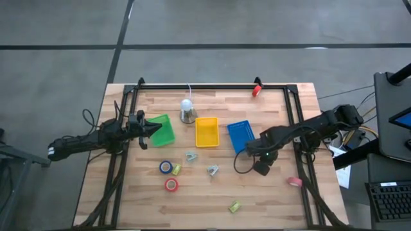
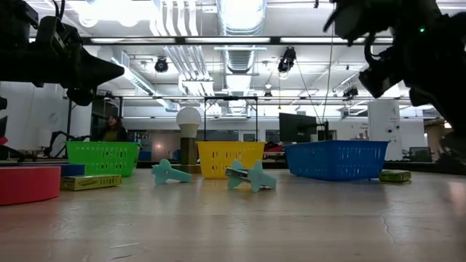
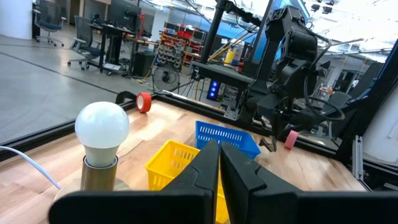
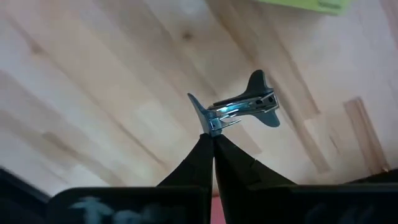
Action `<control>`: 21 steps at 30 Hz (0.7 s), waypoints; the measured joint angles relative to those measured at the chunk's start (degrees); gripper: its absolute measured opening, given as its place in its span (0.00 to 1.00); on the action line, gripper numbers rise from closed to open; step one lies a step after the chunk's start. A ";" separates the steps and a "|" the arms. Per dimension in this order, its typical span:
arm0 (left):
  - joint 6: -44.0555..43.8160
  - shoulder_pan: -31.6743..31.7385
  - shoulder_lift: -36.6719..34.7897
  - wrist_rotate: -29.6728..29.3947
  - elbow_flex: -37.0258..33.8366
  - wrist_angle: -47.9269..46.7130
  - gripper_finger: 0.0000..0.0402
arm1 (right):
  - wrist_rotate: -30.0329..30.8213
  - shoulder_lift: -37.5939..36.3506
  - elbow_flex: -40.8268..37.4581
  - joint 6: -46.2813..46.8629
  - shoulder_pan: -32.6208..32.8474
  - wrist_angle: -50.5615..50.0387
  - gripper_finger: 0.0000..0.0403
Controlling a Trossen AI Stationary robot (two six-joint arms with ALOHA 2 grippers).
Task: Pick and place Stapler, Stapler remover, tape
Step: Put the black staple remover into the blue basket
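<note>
Red tape roll [image 2: 25, 184] lies closest to the low camera, toward the table's near edge, with the blue tape roll [image 1: 166, 167] just beyond it and a yellow-green stapler [image 1: 176, 170] touching that roll. Two teal stapler removers [image 1: 191, 156] [image 1: 212, 170] rest mid-table. Green tray [image 1: 164, 128], yellow tray [image 1: 207, 131] and blue tray [image 1: 239, 135] stand in a row nearer the far edge. Right end effector [image 4: 212, 138], beside the blue tray, pinches a third stapler remover [image 4: 239, 109] clear of the table. Left end effector [image 1: 154, 128], fingers together and empty, hangs over the green tray.
</note>
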 joint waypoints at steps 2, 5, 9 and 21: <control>0.00 0.01 0.00 0.00 0.00 0.00 0.05 | -0.58 0.00 1.19 -0.29 0.00 -0.06 0.02; 0.01 0.01 -0.01 0.01 0.00 0.01 0.05 | -0.88 0.00 3.70 -1.05 0.00 -0.04 0.02; 0.01 0.01 -0.01 0.01 0.00 0.00 0.05 | -0.86 0.00 7.54 -1.69 -0.07 -0.04 0.02; 0.00 0.02 -0.02 0.02 0.00 0.02 0.05 | 4.70 -0.07 17.34 -4.93 -5.90 -0.06 0.02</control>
